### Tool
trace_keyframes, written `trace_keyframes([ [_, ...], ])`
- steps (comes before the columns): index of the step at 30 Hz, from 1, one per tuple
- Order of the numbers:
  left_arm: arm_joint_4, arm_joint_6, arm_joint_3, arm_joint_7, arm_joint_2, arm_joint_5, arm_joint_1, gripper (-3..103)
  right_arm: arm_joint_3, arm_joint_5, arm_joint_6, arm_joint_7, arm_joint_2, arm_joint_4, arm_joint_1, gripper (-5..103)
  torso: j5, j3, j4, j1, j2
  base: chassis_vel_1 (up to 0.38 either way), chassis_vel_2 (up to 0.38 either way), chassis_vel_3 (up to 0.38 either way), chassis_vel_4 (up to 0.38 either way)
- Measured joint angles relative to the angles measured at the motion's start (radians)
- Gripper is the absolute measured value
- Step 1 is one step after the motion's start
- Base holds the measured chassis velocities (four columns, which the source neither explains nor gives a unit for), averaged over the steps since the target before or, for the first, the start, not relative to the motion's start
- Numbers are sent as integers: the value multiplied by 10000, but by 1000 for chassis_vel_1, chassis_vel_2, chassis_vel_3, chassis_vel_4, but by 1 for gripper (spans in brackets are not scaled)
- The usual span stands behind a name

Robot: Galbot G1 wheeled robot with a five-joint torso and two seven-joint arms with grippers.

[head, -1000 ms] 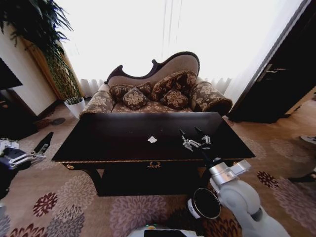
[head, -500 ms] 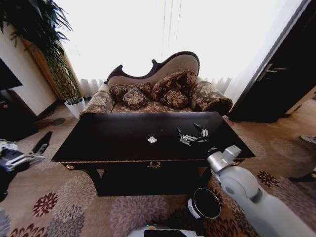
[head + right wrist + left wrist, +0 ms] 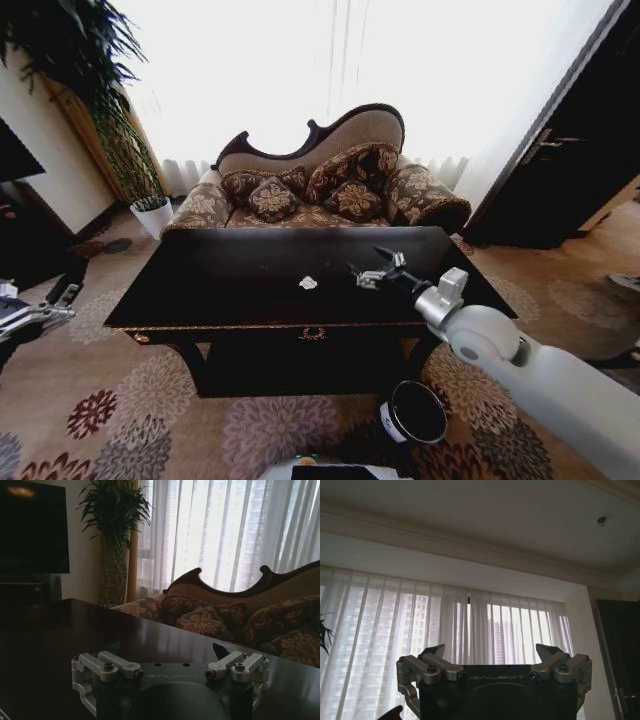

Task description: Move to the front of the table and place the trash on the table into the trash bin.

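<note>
Black table (image 3: 240, 285) — paper scrap (image 3: 308, 283), open right hand (image 3: 372, 270) beside

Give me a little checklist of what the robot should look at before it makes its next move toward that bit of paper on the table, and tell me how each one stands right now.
1. Trash in sight: ok. A crumpled white paper scrap lies on the black table.
2. Right gripper open: ok. It is over the table, to the right of the scrap, fingers apart and holding nothing.
3. Path to the scrap: ok. Bare tabletop lies between them.
4. Trash bin reachable: ok. It stands open on the carpet by the table's front right.
5. Left gripper out of the way: ok. It sits far left, off the table, open.
6. Other trash on the table: none in sight.
</note>
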Motion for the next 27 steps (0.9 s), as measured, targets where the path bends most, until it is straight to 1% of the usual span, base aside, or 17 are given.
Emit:
trace_keyframes([
  [1,-87,60,76,-187,-99,-29,-33,100,-432,-621,114,-61,25,16,323,100,-1,0,1,0,1,0,0,0,0],
  [2,-109,75,100,-219,-127,-29,-41,100,-608,-897,145,-97,59,32,470,100,-1,0,0,0,0,0,0,0,0],
  [3,-109,75,100,-219,-127,-29,-41,100,-608,-897,145,-97,59,32,470,100,-1,0,0,0,0,0,0,0,0],
  [4,-198,119,213,-278,-246,-32,-69,100,-1209,-1628,177,-209,257,122,1083,100,-2,0,-1,0,1,0,0,0,0],
  [5,-254,149,289,-281,-329,-47,-95,100,-1726,-1952,128,-247,446,197,1608,100,0,0,0,1,1,0,0,0,0],
  [6,-254,149,289,-281,-329,-47,-95,100,-1726,-1952,128,-247,446,197,1608,100,0,0,0,1,1,0,0,0,0],
  [9,-363,275,512,-266,-614,-25,-201,100,-3618,-2622,-276,-199,1312,78,3439,100,-3,0,4,0,1,0,0,0,0],
  [10,-363,294,552,-260,-678,44,-209,100,-4106,-2679,-384,-177,1561,-50,3853,100,-5,0,4,1,1,0,0,0,0],
  [12,-364,297,559,-259,-693,65,-211,100,-4194,-2683,-405,-171,1609,-77,3929,100,-4,1,5,0,0,0,0,0,0],
  [15,-298,306,585,-239,-759,236,-208,100,-5262,-2724,-696,-116,2260,-554,4874,100,-3,1,2,0,0,0,0,0,0],
  [16,-241,313,580,-233,-762,321,-207,100,-5824,-2763,-778,-108,2646,-917,5365,100,-1,1,2,1,0,0,0,0,0],
  [17,-241,313,580,-233,-762,321,-207,100,-5824,-2763,-778,-108,2646,-917,5365,100,-1,1,2,1,0,0,0,0,0],
  [18,-193,318,577,-227,-764,382,-207,100,-6422,-2867,-799,-109,3050,-1437,5939,100,-1,1,5,0,0,0,0,0,0],
  [21,-123,316,635,-167,-861,575,-206,100,-7035,-2989,-795,-349,3612,-2435,6695,100,-4,1,7,1,0,0,0,0,0],
  [23,-103,312,673,-157,-891,633,-208,100,-7076,-3021,-789,-550,3667,-2684,6795,100,-5,1,7,1,0,0,0,0,0],
  [26,-60,304,770,-144,-932,754,-243,100,-7159,-3163,-712,-1100,3613,-3163,6969,100,0,2,3,2,0,0,0,0,0],
  [27,-34,303,828,-142,-935,797,-284,100,-7250,-3038,-690,-1287,3534,-3379,7100,100,1,1,0,1,0,0,0,0,0],
])
